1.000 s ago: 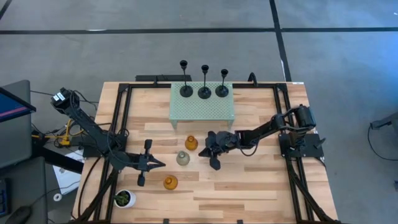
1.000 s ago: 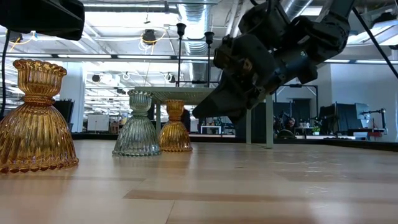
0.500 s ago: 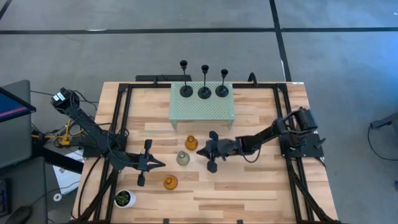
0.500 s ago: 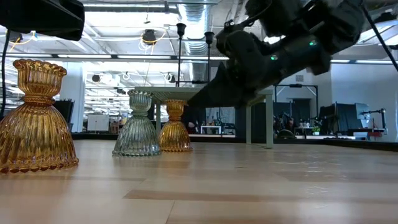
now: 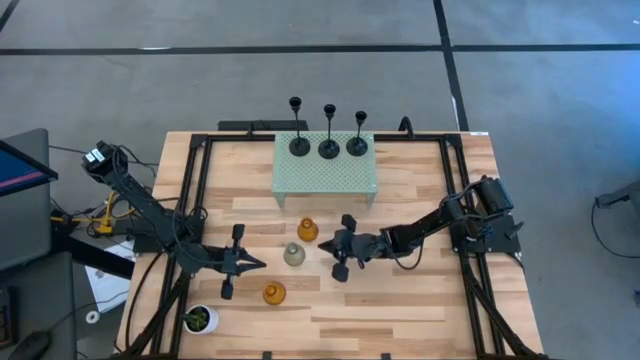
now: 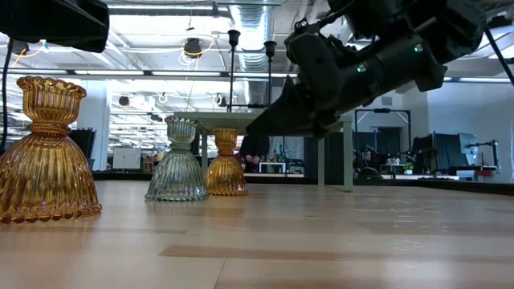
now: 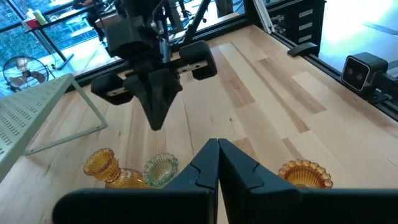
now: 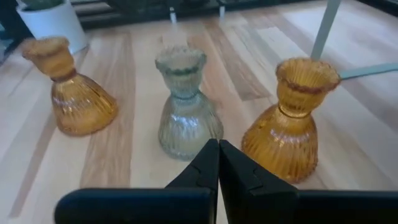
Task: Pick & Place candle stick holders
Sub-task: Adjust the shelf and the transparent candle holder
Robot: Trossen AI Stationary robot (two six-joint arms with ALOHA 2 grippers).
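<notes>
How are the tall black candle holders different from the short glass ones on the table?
The three black candle stick holders have flat round bases and thin tall stems; the glass holders are short, ribbed and bell-shaped. The black ones stand in a row on the pale green perforated stand; the glass ones, two amber and one pale grey, stand on the wooden table. All stand upright.

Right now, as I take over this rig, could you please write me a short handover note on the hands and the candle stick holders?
Right hand: shut, empty, low over the table, pointing at the pale grey holder.
Left hand: shut, empty, waiting on the other side of the glass holders.
Done, as it looks: three black stemmed holders stand on the pale green perforated stand.
Left: pale grey holder and two amber holders stand upright on the table, none gripped.
</notes>
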